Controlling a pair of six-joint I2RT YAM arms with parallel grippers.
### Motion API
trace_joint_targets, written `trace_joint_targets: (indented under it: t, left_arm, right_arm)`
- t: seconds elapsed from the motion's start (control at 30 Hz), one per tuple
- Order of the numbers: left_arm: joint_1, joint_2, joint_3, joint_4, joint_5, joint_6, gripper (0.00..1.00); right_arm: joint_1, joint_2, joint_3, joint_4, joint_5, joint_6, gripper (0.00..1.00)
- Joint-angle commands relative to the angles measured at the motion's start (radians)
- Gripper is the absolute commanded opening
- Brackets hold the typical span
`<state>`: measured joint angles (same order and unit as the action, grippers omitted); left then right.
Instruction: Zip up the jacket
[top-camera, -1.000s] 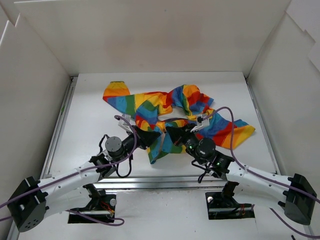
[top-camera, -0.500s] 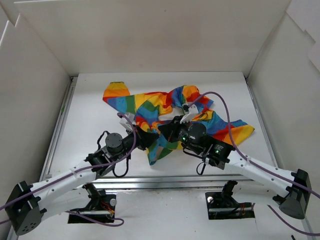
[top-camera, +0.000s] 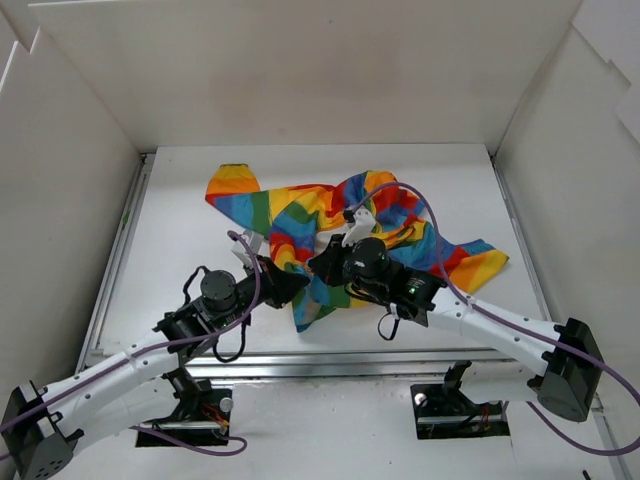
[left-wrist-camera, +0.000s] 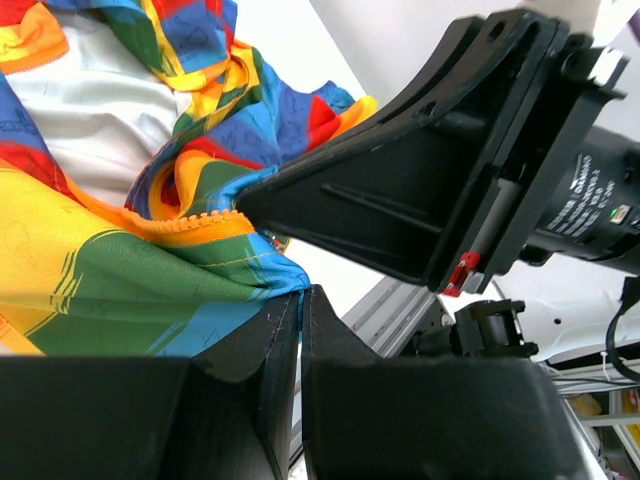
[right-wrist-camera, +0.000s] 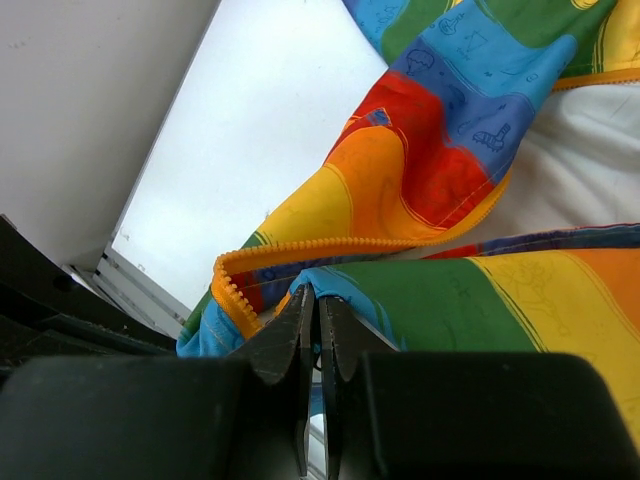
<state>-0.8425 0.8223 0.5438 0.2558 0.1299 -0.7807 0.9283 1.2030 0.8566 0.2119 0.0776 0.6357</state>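
Where my left arm comes in from the near left of the white tabletop (top-camera: 175, 235), my left end effector (top-camera: 292, 287) is pressed together on a blue and green hem corner of the jacket (top-camera: 290, 205), just below a strip of orange zipper teeth (left-wrist-camera: 195, 227). The jacket lies crumpled mid-tabletop, white lining showing, one sleeve flung far left and another trailing right. Just right of my left end effector, my right end effector (top-camera: 322, 266) pinches a blue edge beside more orange teeth. Faint line drawings on the stripes spell nothing I can read. Small white print on my right arm's black motor housing (left-wrist-camera: 590, 200) is also too small, and that arm blocks much of the left wrist view. A purple cable (top-camera: 430, 232) arcs over the fabric, a green light (top-camera: 409, 291) glows, a metal rail (top-camera: 300, 360) edges the front, and white walls (top-camera: 300, 70) enclose everything.
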Motion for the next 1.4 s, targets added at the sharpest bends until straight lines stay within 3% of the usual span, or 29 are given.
trace_joint_targets:
  t: [0.0, 0.33, 0.67, 0.77, 0.87, 0.9, 0.97, 1.13, 1.2, 1.23, 1.27, 1.33, 1.37]
  left_arm:
    - [-0.009, -0.031, 0.03, 0.042, 0.073, 0.012, 0.0]
    - [-0.009, 0.026, -0.007, 0.011, 0.112, -0.02, 0.0]
    - [-0.009, 0.051, 0.018, -0.021, 0.142, 0.006, 0.0]
    - [-0.009, 0.06, 0.028, -0.044, 0.166, 0.021, 0.0]
    - [-0.009, 0.061, 0.033, -0.088, 0.186, 0.037, 0.0]
    - [-0.009, 0.057, 0.033, -0.096, 0.189, 0.04, 0.0]
    - [-0.009, 0.052, 0.031, -0.118, 0.197, 0.046, 0.0]
    - [-0.009, 0.047, 0.035, -0.148, 0.209, 0.064, 0.0]
    - [-0.009, 0.047, 0.035, -0.145, 0.214, 0.063, 0.0]
    - [-0.009, 0.046, 0.036, -0.142, 0.218, 0.064, 0.0]
    - [-0.009, 0.046, 0.036, -0.138, 0.22, 0.066, 0.0]
    - [-0.009, 0.044, 0.031, -0.129, 0.223, 0.064, 0.0]
    - [-0.009, 0.044, 0.031, -0.127, 0.226, 0.063, 0.0]
  right_arm:
    - [-0.013, -0.013, 0.018, 0.061, 0.054, 0.001, 0.0]
    - [-0.013, -0.125, -0.004, 0.046, 0.054, 0.012, 0.0]
    - [-0.013, -0.125, -0.074, 0.003, 0.025, 0.073, 0.02]
    - [-0.011, -0.141, -0.117, -0.012, 0.018, 0.093, 0.16]
    - [-0.011, -0.18, -0.146, -0.031, 0.005, 0.105, 0.35]
    - [-0.013, -0.204, -0.148, -0.042, -0.001, 0.104, 0.46]
    - [-0.011, -0.235, -0.148, -0.101, -0.006, 0.098, 0.56]
    - [-0.011, -0.33, -0.136, -0.26, -0.012, 0.059, 0.63]
    - [-0.013, -0.338, -0.119, -0.31, -0.028, 0.033, 0.59]
    - [-0.013, -0.335, -0.104, -0.334, -0.065, -0.009, 0.47]
    - [-0.011, -0.332, -0.096, -0.336, -0.094, -0.04, 0.22]
    - [0.0, -0.286, -0.047, -0.36, -0.188, -0.125, 0.0]
    - [0.016, -0.239, -0.027, -0.376, -0.202, -0.152, 0.0]
